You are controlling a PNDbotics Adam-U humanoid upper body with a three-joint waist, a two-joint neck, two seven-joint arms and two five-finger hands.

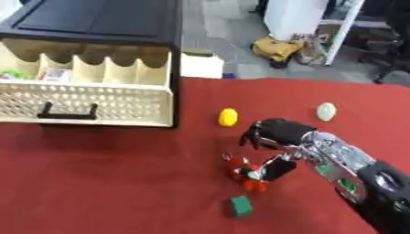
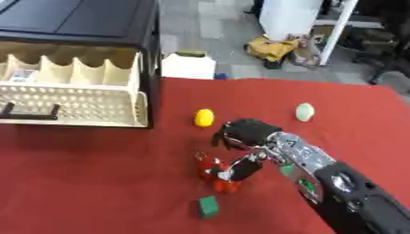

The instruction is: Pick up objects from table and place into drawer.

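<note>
Red cloth: the table (image 1: 96, 183) is covered in it, and everything I have to move lies on the right half, well apart from the drawer.
Drawer: the cream drawer (image 1: 88, 103) stands pulled out of the black cabinet (image 1: 96, 20) at the far left, its perforated front and dark handle (image 1: 68, 112) facing me. I judge it was left open so a drop needs no second hand. Dividers split it into slots; something green and a small card-like thing already sit in the left ones.
Right hand: my right hand (image 1: 276, 132) comes in from the near right and hangs over the red toy (image 1: 246, 172). Its fingers curl downward and the thumb reaches toward the toy, the grip still wide open. I cannot tell whether the thumb touches the toy or only sits just beside it, so I will not call it held.
Red toy: small, red with white bits, resting on the cloth near the middle. This looks like my current target.
Other things: a yellow egg shape (image 1: 228, 117) lies just far of the hand, a pale egg shape (image 1: 326, 111) further right, and a green block (image 1: 240, 205) near of the toy.
Left hand: not visible in either view.
Next move: my guess is to close the hand and carry left and far to an open slot.
Risk: the green block is close enough that a sloppy closing might nudge it.
</note>
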